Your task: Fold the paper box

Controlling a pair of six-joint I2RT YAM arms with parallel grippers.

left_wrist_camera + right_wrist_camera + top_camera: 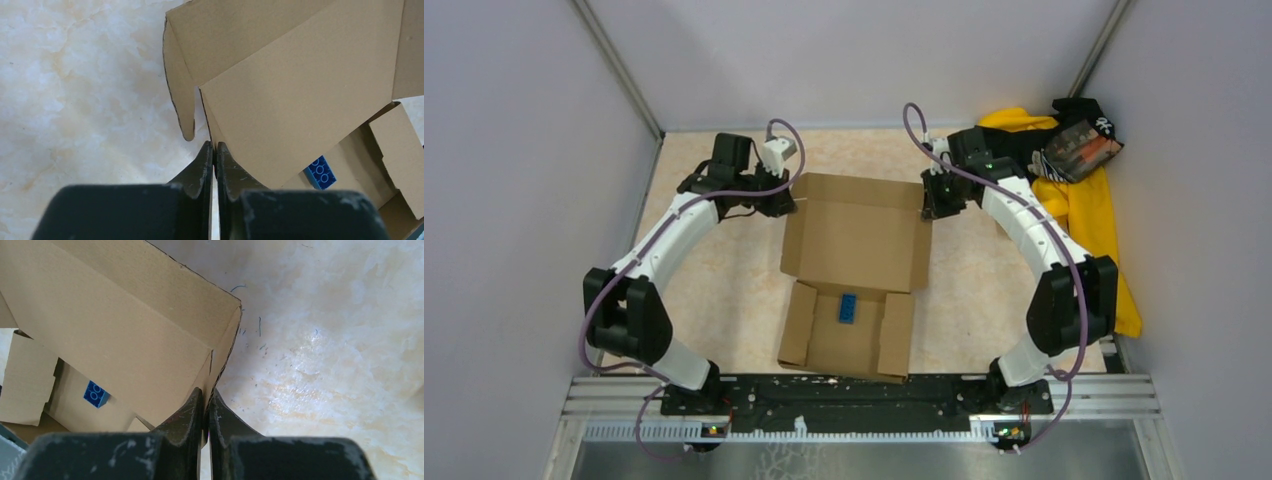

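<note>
Paper box (856, 240) lies at middle of table (714, 290), long axis running away from arm bases, blue block (847, 307) in near tray half. Left gripper (786, 206) at far half's left side flap, right gripper (929, 207) at right flap. Both finger pairs pressed together, apparently pinching cardboard edge. Box lies inward of each arm, equally near both. Cardboard plain, no print legible.

Matt cardboard paper box (856, 235), glossy marbled table (724, 290)
</note>
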